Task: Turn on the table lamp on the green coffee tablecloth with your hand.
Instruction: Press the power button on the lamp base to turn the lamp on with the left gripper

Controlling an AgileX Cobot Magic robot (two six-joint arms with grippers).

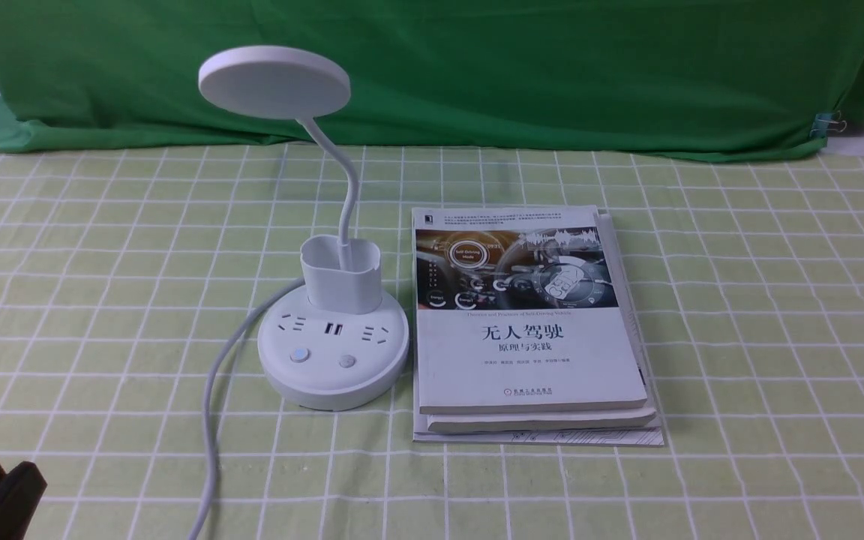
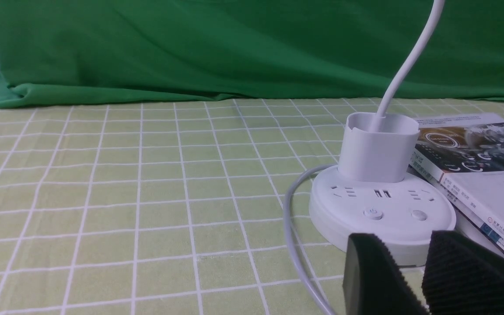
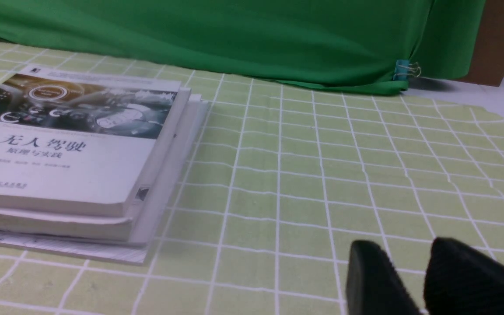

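Note:
The white table lamp (image 1: 333, 352) stands on the pale yellow-green checked tablecloth (image 1: 739, 300), left of centre. Its disc head (image 1: 274, 81) is raised on the bendy neck and shows no light. Two round buttons (image 1: 299, 355) sit on the front of the base, and its cord (image 1: 211, 420) runs toward the near edge. My left gripper (image 1: 4, 471) is low at the near left with its fingers partly open and empty. In the left wrist view the gripper (image 2: 403, 245) is just short of the lamp base (image 2: 383, 210). My right gripper (image 3: 405, 251) hovers over bare cloth, empty.
A stack of books (image 1: 533, 322) lies right beside the lamp base; it also shows in the right wrist view (image 3: 72, 144). A dark green backdrop cloth (image 1: 477, 67) hangs along the far side, held by a clip (image 1: 826, 124).

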